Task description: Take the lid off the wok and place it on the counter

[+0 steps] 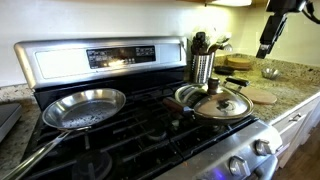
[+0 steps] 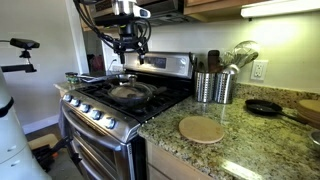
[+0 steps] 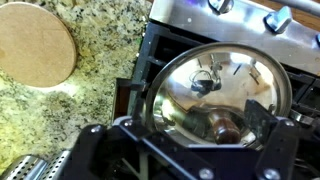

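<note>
The hand (image 2: 130,52) hovers with its fingers spread apart, gripping nothing. Straight below it, well clear, the lid (image 3: 215,85) sits on the wok (image 1: 172,102).

Lid (image 3: 215,75): mirror-glossy metal. Counter (image 3: 100,50): speckled polished granite. Disc (image 3: 35,42): smooth matt wood. Skillet (image 1: 85,106): shiny metal.

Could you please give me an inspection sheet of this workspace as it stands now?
Surface: granite counter beside the black stove top.
Job's things: lid sits on the wok, on the stove.
Clutter: silver skillet, wooden disc, utensil holder, small black pan.
Grippers: gripper open, above the lid, not touching it.
Cables: black ones around the robot arm.
Surroundings: wall outlet.
</note>
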Controlling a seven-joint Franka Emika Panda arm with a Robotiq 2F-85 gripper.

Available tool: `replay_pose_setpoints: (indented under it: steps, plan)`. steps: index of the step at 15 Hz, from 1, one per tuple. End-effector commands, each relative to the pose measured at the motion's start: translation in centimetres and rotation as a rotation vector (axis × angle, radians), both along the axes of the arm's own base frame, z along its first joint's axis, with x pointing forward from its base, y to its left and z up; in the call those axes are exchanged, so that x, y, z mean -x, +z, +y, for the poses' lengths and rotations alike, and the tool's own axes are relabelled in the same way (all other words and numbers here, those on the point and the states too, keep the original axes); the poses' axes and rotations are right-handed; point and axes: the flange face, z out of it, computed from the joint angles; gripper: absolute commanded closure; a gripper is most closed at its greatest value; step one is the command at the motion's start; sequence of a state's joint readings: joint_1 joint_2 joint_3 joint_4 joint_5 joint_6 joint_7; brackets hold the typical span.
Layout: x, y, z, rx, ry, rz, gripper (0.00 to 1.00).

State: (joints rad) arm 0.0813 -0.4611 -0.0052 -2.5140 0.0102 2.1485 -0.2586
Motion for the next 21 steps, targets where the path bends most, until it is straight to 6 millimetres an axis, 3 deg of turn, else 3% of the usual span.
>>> replay_pose_setpoints:
  steps: [1, 6, 12, 21]
  plan:
    - [-2.1, -2.1, 1.6, -0.029, -0.033, -0.014, 0.00]
    - [-4.3, -5.3, 4.1, -0.045, -0.060, 0.002, 0.00]
    - [-5.5, -6.2, 7.3, -0.085, -0.043, -0.003, 0.00]
    - [-7.0, -8.3, 8.4, -0.086, -0.059, -0.003, 0.00]
